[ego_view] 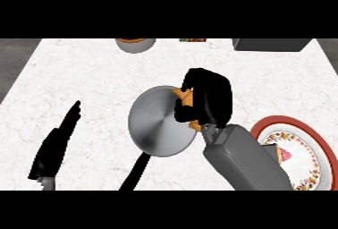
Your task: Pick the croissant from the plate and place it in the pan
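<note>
Right hand (pixel 206 98): fingers curled round croissant (pixel 182 95), held over the pan's right rim. Pan (pixel 160 120): counter centre. Plate (pixel 294 126): near right edge. Left hand (pixel 58 141): resting straight-fingered, left side. Step: placing; next, lower and release inside pan.

The right hand (pixel 206 99) is black and shiny. Its arm (pixel 246 157) is a smooth grey block. The left hand (pixel 56 143) is black too.

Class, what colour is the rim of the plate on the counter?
Red. The plate has a red rim around a white, patterned centre, seen at the right of the head view.
</note>
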`<state>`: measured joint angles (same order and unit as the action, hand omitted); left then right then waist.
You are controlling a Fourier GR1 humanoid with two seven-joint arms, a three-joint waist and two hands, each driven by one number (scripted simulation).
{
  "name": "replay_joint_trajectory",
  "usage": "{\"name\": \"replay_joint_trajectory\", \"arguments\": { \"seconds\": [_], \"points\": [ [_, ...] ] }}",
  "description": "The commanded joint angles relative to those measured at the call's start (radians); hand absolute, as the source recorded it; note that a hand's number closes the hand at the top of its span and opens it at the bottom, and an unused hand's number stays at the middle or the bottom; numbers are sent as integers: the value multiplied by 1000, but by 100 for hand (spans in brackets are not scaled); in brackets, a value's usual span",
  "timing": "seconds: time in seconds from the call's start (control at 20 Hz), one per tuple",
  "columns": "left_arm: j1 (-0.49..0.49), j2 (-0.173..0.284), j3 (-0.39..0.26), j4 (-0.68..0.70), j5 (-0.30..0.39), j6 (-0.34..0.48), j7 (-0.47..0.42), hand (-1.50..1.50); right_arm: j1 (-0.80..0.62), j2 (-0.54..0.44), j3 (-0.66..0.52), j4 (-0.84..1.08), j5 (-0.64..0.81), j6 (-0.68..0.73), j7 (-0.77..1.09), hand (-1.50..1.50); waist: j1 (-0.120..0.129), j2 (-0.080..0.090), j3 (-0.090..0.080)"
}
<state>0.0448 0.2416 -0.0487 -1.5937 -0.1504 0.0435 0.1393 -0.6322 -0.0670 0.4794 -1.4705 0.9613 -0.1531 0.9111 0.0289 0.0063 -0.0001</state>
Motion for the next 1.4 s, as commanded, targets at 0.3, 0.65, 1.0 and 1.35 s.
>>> {"name": "replay_joint_trajectory", "arguments": {
  "seconds": [0.3,0.65,1.0,1.35],
  "points": [
    [28,35,19,-76,30,-58,15,0,-262,66,-5,604,-228,-170,-152,150,34,7,0],
    [-23,-9,-37,-54,-16,-35,37,0,-213,67,-59,675,-574,-224,-223,-150,68,20,3],
    [-34,-11,-33,0,-31,-32,-17,0,-193,67,-42,713,-776,-481,-456,-150,84,25,3],
    [-42,-32,-13,42,-31,-7,-19,0,-249,67,-80,715,-863,-755,-584,-150,39,10,1]
  ]
}}
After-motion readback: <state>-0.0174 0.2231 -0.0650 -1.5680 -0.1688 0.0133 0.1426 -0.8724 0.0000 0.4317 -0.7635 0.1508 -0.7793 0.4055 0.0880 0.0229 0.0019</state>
